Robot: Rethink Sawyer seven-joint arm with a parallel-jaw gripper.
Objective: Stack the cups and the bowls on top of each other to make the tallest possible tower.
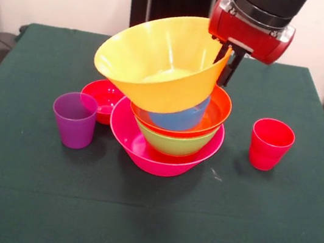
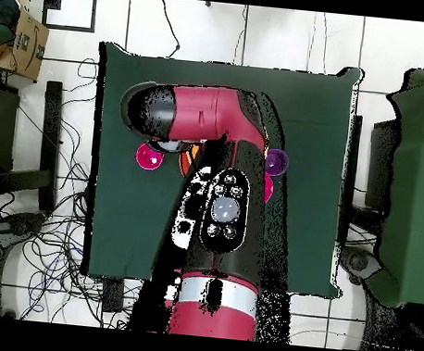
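So the gripper [image 1: 226, 59] has the big yellow bowl [image 1: 158, 65] pinched by its rim, tilted over the tower [image 1: 172, 136]: pink bowl [image 1: 163, 155] at the bottom, then green, orange-red and blue. Purple cup [image 1: 75, 119] and small red bowl [image 1: 102, 98] sit beside the pink bowl, red cup [image 1: 270, 144] on its other side.

- The arm [image 1: 256, 16] ends in a glossy red, rounded wrist housing under a black cylindrical link ringed by a silver band.
- A thin black finger [image 1: 231, 66] hangs below the red housing.
- From overhead, the arm [image 2: 217, 179] is dark red with black sections.
- A black oval panel [image 2: 225, 209] carries several round grey buttons.
- A pale ring [image 2: 215, 293] circles the red base link.
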